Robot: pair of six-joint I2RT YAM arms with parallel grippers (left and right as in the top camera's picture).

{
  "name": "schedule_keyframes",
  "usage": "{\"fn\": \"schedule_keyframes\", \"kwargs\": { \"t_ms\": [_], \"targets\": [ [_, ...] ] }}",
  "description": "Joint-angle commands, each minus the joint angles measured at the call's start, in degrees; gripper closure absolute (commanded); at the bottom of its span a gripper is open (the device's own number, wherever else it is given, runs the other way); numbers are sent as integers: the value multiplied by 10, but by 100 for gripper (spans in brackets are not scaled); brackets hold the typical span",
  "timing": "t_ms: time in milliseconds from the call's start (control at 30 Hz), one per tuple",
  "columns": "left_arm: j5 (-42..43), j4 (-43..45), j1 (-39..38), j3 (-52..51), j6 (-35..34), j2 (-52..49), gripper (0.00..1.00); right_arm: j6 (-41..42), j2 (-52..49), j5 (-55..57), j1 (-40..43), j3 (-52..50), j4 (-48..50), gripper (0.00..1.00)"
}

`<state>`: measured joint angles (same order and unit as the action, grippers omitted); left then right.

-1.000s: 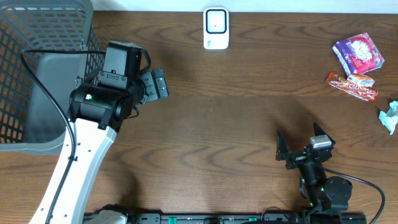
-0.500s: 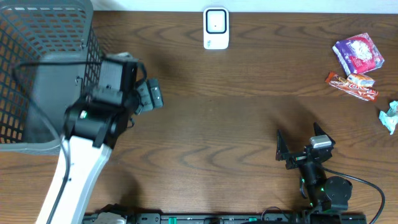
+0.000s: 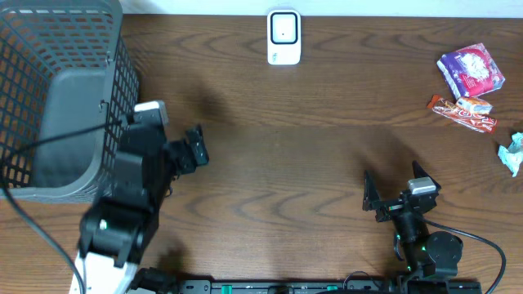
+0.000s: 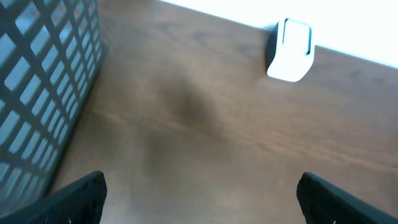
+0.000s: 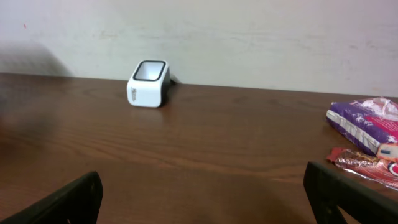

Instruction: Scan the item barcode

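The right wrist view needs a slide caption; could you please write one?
Open right hand faces the white scanner, a purple packet lying at right.

Grey mesh basket [image 3: 57, 98] upper left. Left gripper [image 3: 194, 149] just right of it, jaws apart, empty. Right gripper [image 3: 394, 186] lower right, jaws wide. White scanner [image 3: 283, 37] top centre. Purple packet [image 3: 471, 69], red snack bar [image 3: 462, 112] and crumpled wrapper [image 3: 513, 153] along right edge.
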<state>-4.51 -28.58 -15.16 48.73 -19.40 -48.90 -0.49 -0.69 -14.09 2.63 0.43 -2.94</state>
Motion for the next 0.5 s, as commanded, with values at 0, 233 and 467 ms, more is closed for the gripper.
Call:
{"fn": "schedule_keyframes", "kwargs": {
  "t_ms": [0,233,467],
  "targets": [
    [-7,59,0,-71,9,67,2,-4,4,5,-4,-1,-2,1],
    [-7,160,20,-202,9,214,2,-4,4,5,-4,-1,-2,1],
    [-7,146,53,-265,9,336,2,-4,4,5,-4,-1,-2,1]
  ]
}}
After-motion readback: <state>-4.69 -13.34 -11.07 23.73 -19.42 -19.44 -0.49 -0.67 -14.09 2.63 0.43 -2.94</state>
